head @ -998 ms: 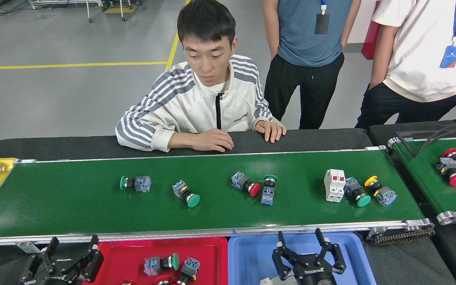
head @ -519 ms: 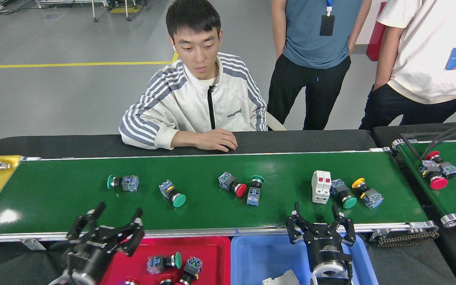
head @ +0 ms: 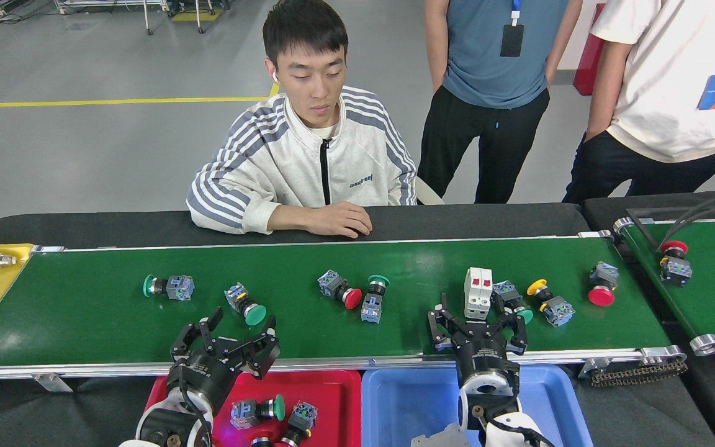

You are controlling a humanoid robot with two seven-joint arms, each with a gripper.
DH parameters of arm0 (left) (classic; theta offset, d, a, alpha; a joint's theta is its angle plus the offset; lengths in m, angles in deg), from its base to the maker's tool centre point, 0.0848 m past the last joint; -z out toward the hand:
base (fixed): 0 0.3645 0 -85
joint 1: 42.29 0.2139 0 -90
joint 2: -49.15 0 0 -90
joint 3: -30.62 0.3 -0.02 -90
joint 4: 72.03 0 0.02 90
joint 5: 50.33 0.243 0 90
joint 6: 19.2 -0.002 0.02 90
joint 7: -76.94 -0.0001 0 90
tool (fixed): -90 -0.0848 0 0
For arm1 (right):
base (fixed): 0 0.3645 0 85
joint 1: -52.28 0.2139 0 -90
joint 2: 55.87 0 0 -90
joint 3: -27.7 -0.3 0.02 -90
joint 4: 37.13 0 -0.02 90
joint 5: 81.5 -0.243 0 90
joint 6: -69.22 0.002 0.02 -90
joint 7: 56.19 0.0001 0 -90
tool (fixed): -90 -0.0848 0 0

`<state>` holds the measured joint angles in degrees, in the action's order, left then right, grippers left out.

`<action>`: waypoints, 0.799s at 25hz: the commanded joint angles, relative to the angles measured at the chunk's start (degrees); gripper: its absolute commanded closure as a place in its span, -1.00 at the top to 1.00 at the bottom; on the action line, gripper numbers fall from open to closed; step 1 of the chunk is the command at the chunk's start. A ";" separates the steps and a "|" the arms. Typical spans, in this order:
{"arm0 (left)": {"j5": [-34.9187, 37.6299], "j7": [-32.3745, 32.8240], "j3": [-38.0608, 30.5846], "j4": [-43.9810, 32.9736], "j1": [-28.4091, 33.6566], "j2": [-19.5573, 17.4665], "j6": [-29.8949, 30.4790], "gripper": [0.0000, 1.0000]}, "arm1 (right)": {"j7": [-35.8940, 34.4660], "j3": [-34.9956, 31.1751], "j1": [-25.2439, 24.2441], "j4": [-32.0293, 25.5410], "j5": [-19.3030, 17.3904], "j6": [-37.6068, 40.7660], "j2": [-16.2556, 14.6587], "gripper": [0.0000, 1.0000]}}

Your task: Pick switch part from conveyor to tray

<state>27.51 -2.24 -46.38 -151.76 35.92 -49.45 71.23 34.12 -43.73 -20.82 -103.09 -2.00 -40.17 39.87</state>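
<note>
Switch parts lie scattered along the conveyor (head: 115, 323), a long glossy green belt with silver rails that crosses the view from 9 o'clock to 3 o'clock. From the 9 o'clock end they are: a green-capped switch (head: 169, 287), a second green-capped switch (head: 244, 304), a red-capped switch (head: 339, 290) touching a small green-capped one (head: 373, 298), then a white block with red buttons (head: 477, 285), a green-capped switch (head: 511, 299) partly hidden behind the right claw, a yellow-capped switch (head: 550, 303), and a red-capped switch (head: 601, 284) nearest the 3 o'clock end.

The left gripper (head: 241, 333) hovers over the near edge of the belt at about 7 o'clock, its fingers spread wide and empty, just short of the second green-capped switch. The right gripper (head: 478, 321) is at about 5 o'clock, also spread and empty, reaching toward the white block.

Below the belt, at 6 o'clock, the red tray (head: 326, 391) already holds a few switches, including a green-capped one (head: 258, 411). The blue tray (head: 419, 403) beside it shows only a pale part at its lower edge.

Judged from this, the task is partly done: some parts are sorted, about eight remain on the belt, and neither claw has a part in hand yet.

A seated person (head: 308, 167) rests an arm at the far side, at 12 o'clock; two people stand behind.
</note>
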 commanded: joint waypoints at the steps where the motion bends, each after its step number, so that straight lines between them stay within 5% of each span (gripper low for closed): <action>1: 0.21 -0.10 -0.44 1.76 -2.10 -0.10 -1.40 1.00 | 0.56 0.32 1.20 -0.49 -0.14 0.58 -0.73 -0.82; 5: 0.21 -0.19 -0.52 6.77 -4.47 -0.54 -3.06 1.00 | 0.30 0.32 0.77 -1.89 -0.05 3.04 -0.73 -0.97; 10: 0.21 -0.36 -0.61 11.61 -7.37 -0.72 -9.13 0.92 | -0.05 0.32 -2.39 -11.82 -0.05 9.36 -2.31 -0.97; 14: -0.41 -0.80 -1.75 12.40 -7.81 -0.72 -11.94 -0.20 | -0.49 -0.47 -12.51 -24.13 -0.84 17.80 -8.73 -0.91; 16: -0.41 -1.07 -4.30 12.22 -7.37 -0.72 -11.33 -0.48 | -1.99 -1.44 -17.69 -27.47 -2.34 21.85 -12.15 -0.82; 17: -0.41 -1.42 -4.83 12.14 -6.93 -0.72 -11.15 -0.60 | -3.22 -2.14 -20.07 -28.61 -3.31 23.87 -13.91 -0.72; 18: -0.32 -2.65 -4.83 12.05 -6.23 -0.80 -11.06 -0.67 | -4.18 -2.85 -22.35 -29.05 -3.92 25.45 -15.05 -0.39; 19: -0.32 -3.79 -4.83 11.96 -5.70 -0.89 -10.80 -0.73 | -4.53 -3.20 -23.84 -29.05 -3.92 26.07 -15.67 0.08; 20: -0.23 -5.20 -4.83 11.61 -4.82 -0.80 -9.83 -0.78 | -4.62 -3.81 -25.25 -29.05 -4.01 26.33 -16.28 0.83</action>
<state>27.19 -5.40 -51.01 -139.33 31.41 -49.71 60.13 30.95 -46.86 -46.06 -131.04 -5.74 -15.82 24.12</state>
